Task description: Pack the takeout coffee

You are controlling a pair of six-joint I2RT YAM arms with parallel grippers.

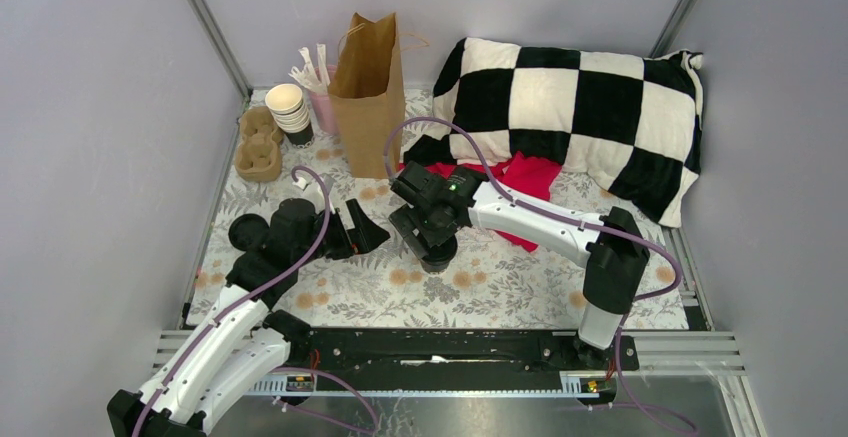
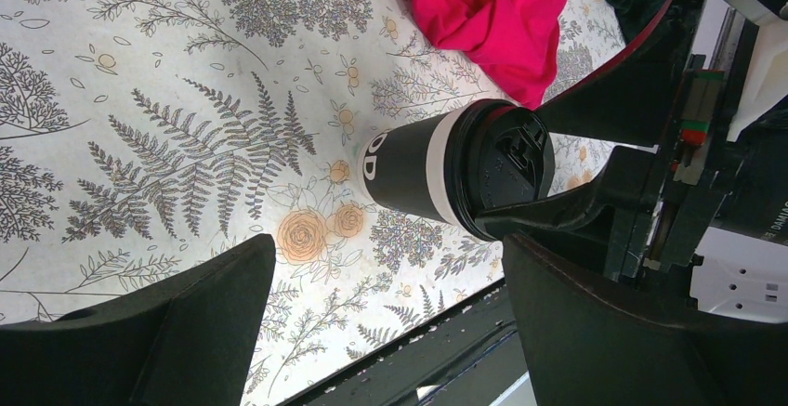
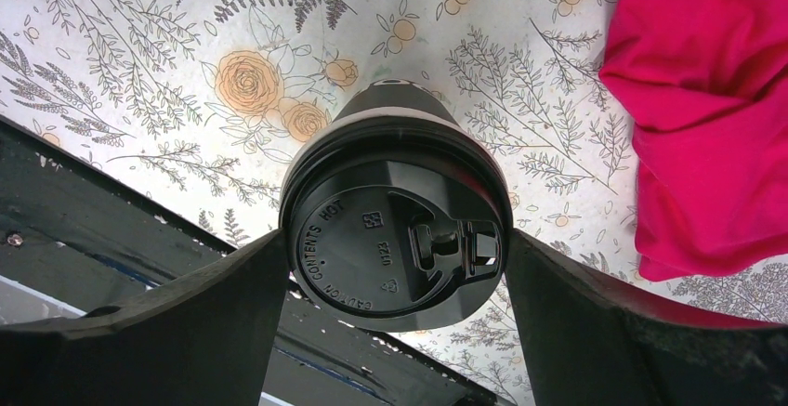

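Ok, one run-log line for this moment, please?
left pincer open, empty | right pincer open, astride lid | takeout coffee upright on table, unpacked

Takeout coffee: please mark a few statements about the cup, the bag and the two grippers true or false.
1. The takeout coffee stands upright on the table with its lid on. True.
2. The cup is already inside the brown paper bag. False: the bag stands at the far side of the table and the cup is on the tabletop, outside it.
3. The right gripper has one finger on each side of the cup's lid. True.
4. The left gripper is shut on the cup. False: its jaws are open and empty, and the cup lies beyond them.
5. The red cloth covers the cup. False: it lies beside the cup and apart from it.
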